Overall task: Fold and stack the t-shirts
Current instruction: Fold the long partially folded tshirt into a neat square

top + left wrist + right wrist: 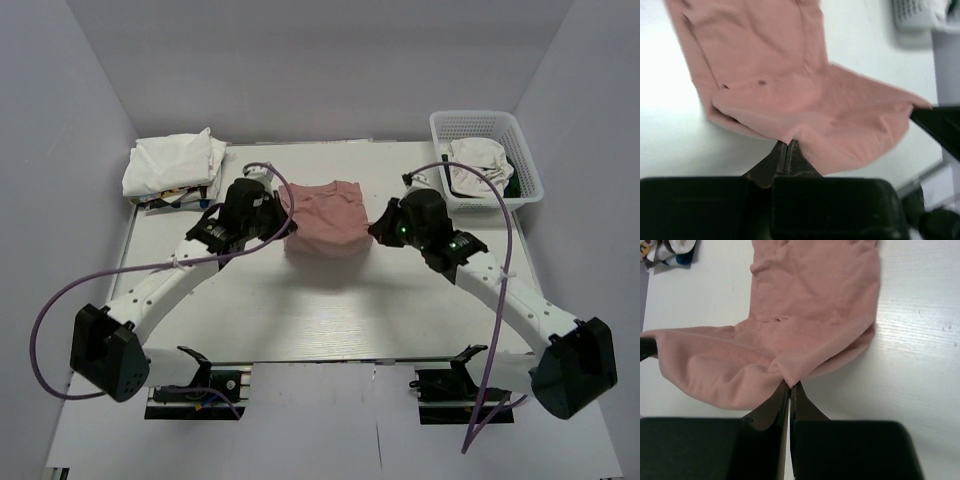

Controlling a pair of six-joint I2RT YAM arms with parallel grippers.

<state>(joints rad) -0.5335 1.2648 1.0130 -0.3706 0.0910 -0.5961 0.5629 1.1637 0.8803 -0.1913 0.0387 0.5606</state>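
The dusty-pink t-shirt (325, 218) lies partly folded at the table's middle back, its near edge lifted between both grippers. My left gripper (288, 222) is shut on the shirt's left near corner, seen in the left wrist view (786, 143) with the pink shirt (805, 100) above it. My right gripper (372, 228) is shut on the right near corner, seen in the right wrist view (790, 385) with the pink cloth (805, 315). Folded white t-shirts (172, 165) are stacked at the back left. Another white t-shirt (478, 166) lies in the basket.
A white plastic mesh basket (530, 165) stands at the back right, holding cloth. A patterned cloth (170, 199) peeks out under the white stack, and shows in the right wrist view (667, 251). White walls enclose the table on three sides.
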